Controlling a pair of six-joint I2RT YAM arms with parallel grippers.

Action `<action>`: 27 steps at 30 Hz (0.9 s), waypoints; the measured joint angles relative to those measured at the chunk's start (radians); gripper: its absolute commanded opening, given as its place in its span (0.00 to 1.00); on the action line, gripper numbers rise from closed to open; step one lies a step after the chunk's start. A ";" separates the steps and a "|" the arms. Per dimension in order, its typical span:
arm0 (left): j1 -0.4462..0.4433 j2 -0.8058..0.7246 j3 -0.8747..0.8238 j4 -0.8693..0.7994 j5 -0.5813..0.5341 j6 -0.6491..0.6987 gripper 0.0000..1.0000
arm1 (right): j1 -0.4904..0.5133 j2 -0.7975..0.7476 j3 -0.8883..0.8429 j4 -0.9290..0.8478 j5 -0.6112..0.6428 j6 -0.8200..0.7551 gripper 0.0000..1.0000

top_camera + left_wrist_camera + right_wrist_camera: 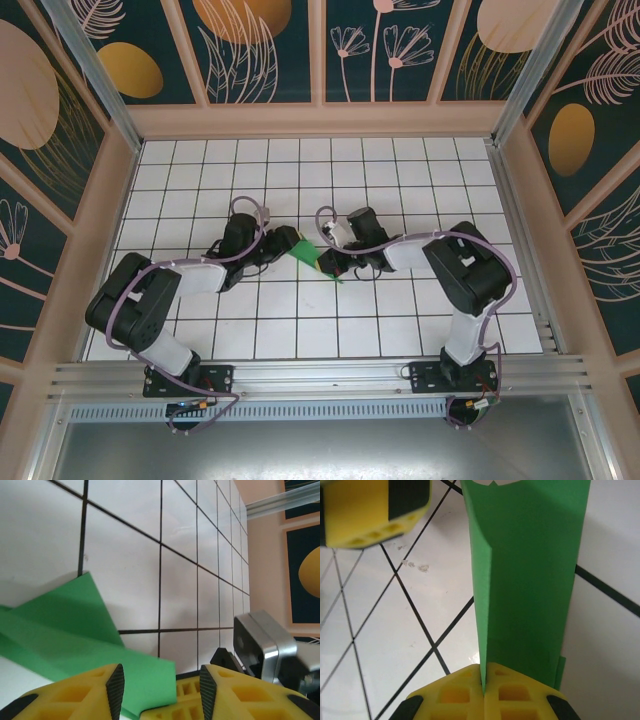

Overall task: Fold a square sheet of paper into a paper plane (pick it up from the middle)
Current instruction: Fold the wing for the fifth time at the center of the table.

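- The green paper [305, 254] — folded, a crease running along it — sits about the middle of the white tiled table [400, 160], well away from every edge.
- The right gripper [483, 680] is clenched on one end of the paper, its yellow fingers [520, 697] pressed together with the creased sheet pinched in the seam.
- The left gripper [160, 682] is released — its fingers stand apart over the paper's other end, with green showing beneath the gap.
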State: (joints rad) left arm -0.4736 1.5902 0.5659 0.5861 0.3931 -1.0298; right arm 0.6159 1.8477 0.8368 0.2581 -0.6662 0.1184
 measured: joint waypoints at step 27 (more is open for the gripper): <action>-0.038 0.176 -0.047 0.241 0.101 -0.076 0.45 | -0.048 0.124 0.043 0.058 -0.177 0.284 0.00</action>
State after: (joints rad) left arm -0.5117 1.7660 0.5190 0.8268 0.4946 -1.1053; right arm 0.5682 1.9717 0.8803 0.3164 -0.8433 0.4023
